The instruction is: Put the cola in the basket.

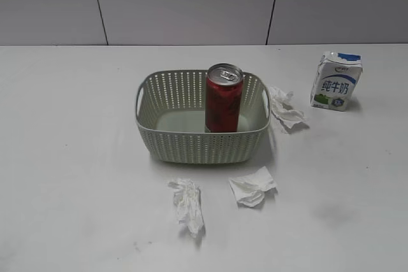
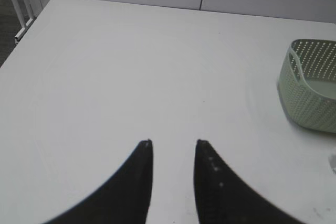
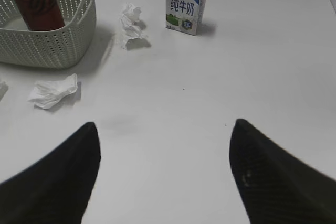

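Note:
The red cola can stands upright inside the pale green basket, towards its right side. It also shows in the right wrist view, inside the basket at top left. The left wrist view shows only the basket's left end at the right edge. My left gripper is open and empty over bare table, left of the basket. My right gripper is wide open and empty, well away from the basket. Neither arm shows in the exterior view.
A white-and-blue milk carton stands at the back right, also in the right wrist view. Crumpled tissues lie right of the basket and in front of it. The table's left edge shows in the left wrist view.

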